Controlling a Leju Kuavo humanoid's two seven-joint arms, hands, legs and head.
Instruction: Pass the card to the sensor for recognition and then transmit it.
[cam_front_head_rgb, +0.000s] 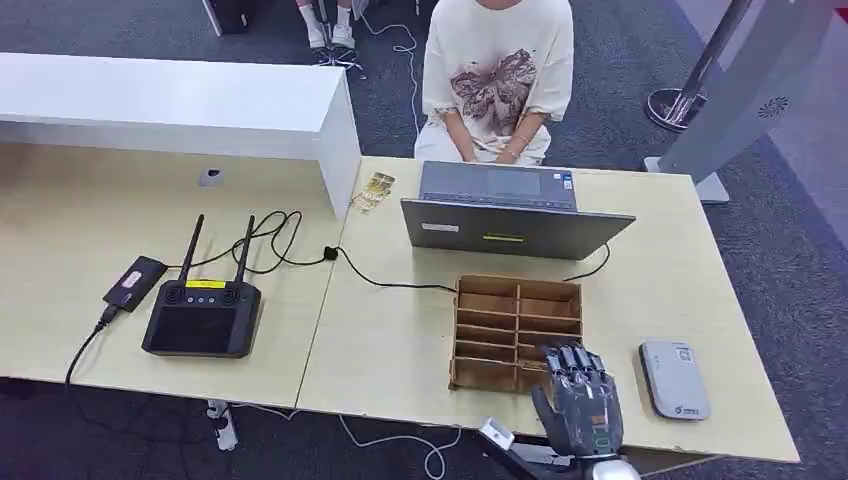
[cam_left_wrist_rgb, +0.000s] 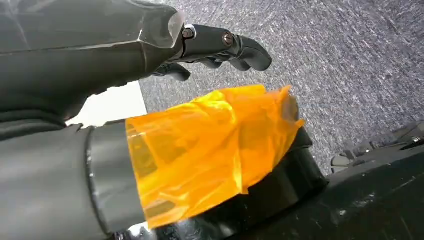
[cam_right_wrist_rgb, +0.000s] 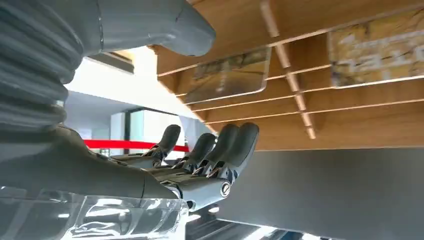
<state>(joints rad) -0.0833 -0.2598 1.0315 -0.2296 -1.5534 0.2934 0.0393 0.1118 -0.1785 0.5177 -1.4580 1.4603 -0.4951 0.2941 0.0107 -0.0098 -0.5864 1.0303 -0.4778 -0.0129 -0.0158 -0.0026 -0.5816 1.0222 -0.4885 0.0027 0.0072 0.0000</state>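
We count one laptop (cam_front_head_rgb: 505, 210), one wooden divided box (cam_front_head_rgb: 517, 333) and one white card sensor (cam_front_head_rgb: 674, 379). Two cards (cam_right_wrist_rgb: 227, 75) stand in the box — one person (cam_front_head_rgb: 498, 75) sits behind.

Card (cam_right_wrist_rgb: 227, 75) stands slotted in box (cam_front_head_rgb: 517, 330); sensor (cam_front_head_rgb: 674, 378) beside.

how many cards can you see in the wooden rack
2, both in the right wrist view: one card in a slot near the thumb, another card further along the rack. More may be hidden in other slots.
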